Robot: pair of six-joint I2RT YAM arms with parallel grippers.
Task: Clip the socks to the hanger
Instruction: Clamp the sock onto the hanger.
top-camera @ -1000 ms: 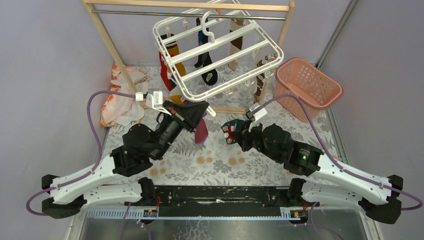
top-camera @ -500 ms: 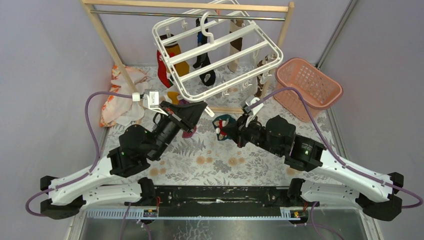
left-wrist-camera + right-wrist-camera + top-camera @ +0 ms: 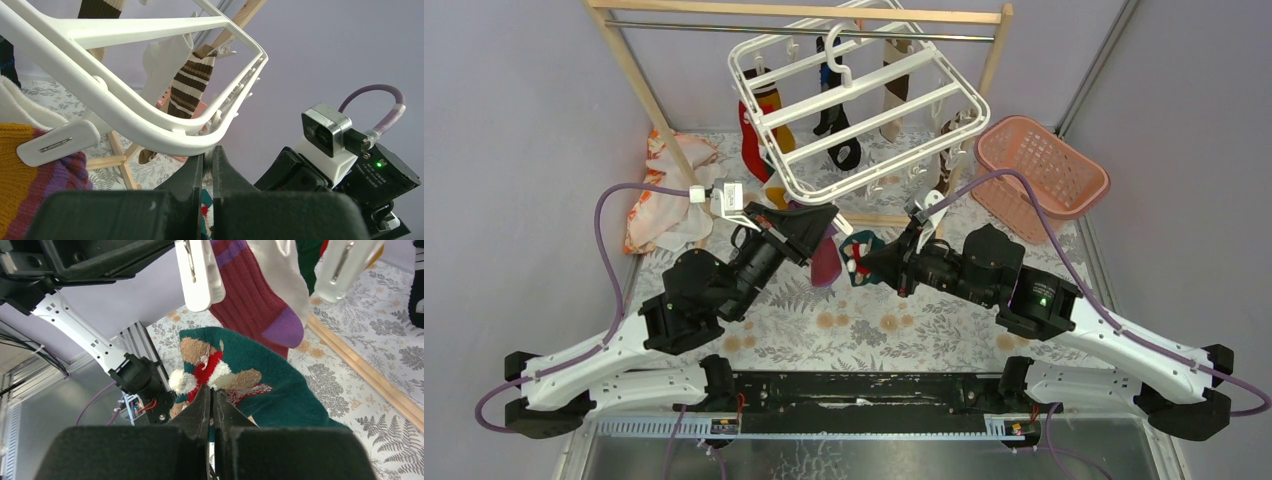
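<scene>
The white hanger (image 3: 864, 105) hangs tilted from the metal rod, and several socks are clipped to it. My left gripper (image 3: 829, 217) is shut just under the hanger's near rim (image 3: 125, 112), and a small pale clip part sits pinched at its tips (image 3: 208, 152). A maroon sock with a purple toe (image 3: 255, 305) hangs beside a white clip (image 3: 200, 275). My right gripper (image 3: 211, 390) is shut on a dark green sock (image 3: 285, 400) with a red, white and brown pattern. It holds this sock just below that clip, and in the top view it is close to the right of the left gripper (image 3: 862, 262).
A wooden rack (image 3: 639, 90) frames the hanger, and its base bar (image 3: 889, 219) lies on the floral table. A pink basket (image 3: 1044, 170) stands at the right. An orange-and-white cloth (image 3: 659, 195) lies at the left. A brown-striped sock (image 3: 192, 85) hangs on the hanger's far side.
My right gripper has carried the green sock left and up, closer to the left gripper and the clips. The left gripper has barely moved. The maroon sock has swung a little.
</scene>
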